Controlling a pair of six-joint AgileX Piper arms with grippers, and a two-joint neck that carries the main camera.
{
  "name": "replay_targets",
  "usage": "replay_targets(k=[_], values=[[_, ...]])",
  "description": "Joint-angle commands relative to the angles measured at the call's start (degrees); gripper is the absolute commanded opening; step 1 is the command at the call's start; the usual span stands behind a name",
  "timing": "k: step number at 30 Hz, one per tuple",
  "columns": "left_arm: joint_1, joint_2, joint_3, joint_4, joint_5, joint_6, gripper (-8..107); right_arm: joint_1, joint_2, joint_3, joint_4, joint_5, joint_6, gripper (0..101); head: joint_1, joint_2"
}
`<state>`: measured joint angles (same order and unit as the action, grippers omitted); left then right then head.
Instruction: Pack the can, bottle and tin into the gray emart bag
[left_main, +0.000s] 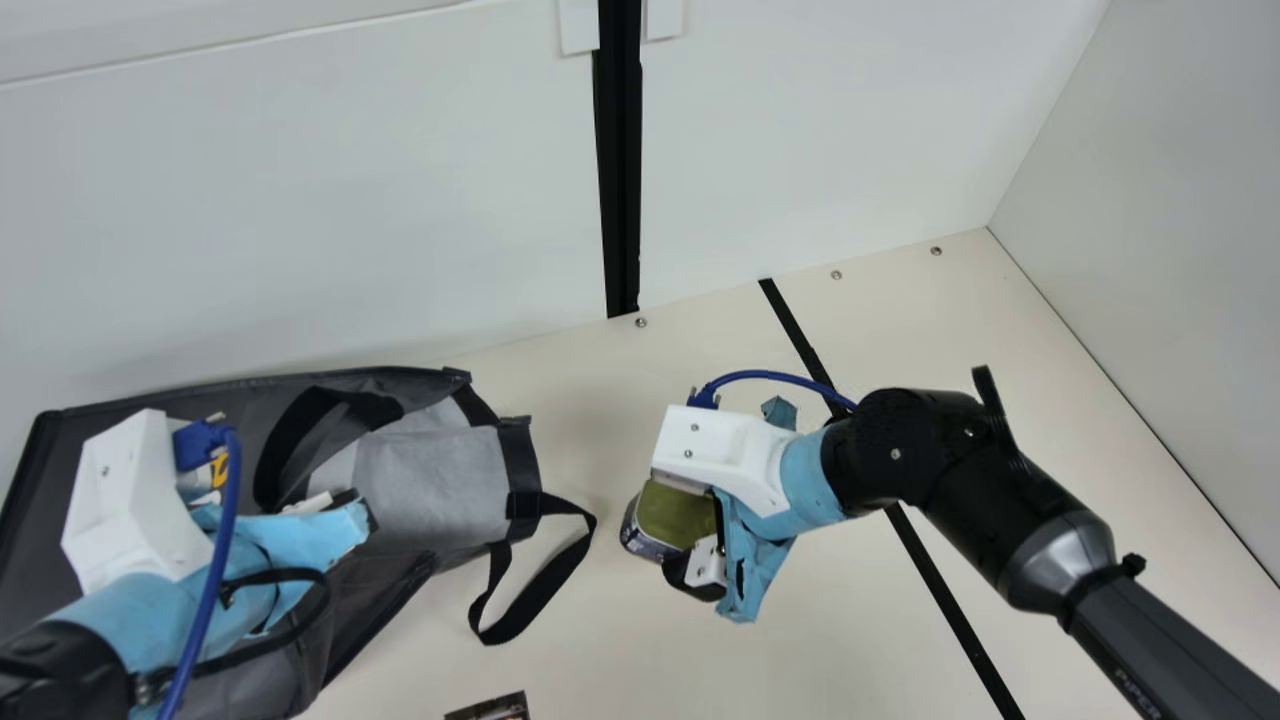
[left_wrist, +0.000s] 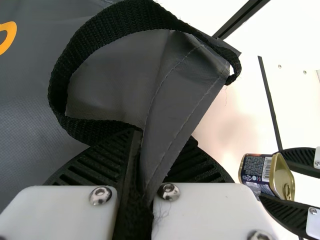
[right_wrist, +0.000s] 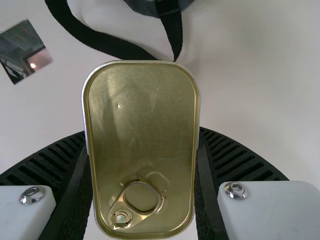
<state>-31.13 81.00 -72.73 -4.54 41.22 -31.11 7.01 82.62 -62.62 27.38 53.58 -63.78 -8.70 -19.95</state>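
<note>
Tin (right_wrist: 140, 115), one, with ring-pull (right_wrist: 121, 218): likely stiff and fairly light, smooth walls apt to slip. Clamped by its opposite side walls in the right jaws, over the table (left_main: 620, 660); best hold there, squarely, ring left free. Gray emart bag (left_main: 430, 480), one, near the tin: limp, apt to sag; left jaws pinched together on its edge fabric (left_wrist: 172, 125)

Rectangular gold-lidded tin (right_wrist: 140, 130) with ring pull (right_wrist: 121, 217), gripped between black ribbed fingers (right_wrist: 50, 161). Beyond tin, looped black strap (right_wrist: 102, 43) and part of gray emart bag (right_wrist: 142, 6). Glossy dark card (right_wrist: 20, 49) on cream table (right_wrist: 260, 90).
</note>
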Motion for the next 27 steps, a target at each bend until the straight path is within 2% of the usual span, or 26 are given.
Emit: replay_targets(k=[1,13,27], values=[[0.0,0.0,0.0,0.0,0.0,0.0,10,0.0,0.0,0.2,2.0,-0.2,-1.5,0,-1.3,0.0],[0.0,0.0,0.0,0.0,0.0,0.0,10,0.1,0.6,1.3,10.2,-2.6,-7.5,0,-1.3,0.0],[0.0,0.0,0.0,0.0,0.0,0.0,10,2.4,3.3,0.4,15.7,-5.5,-9.1,0,-1.3,0.0]])
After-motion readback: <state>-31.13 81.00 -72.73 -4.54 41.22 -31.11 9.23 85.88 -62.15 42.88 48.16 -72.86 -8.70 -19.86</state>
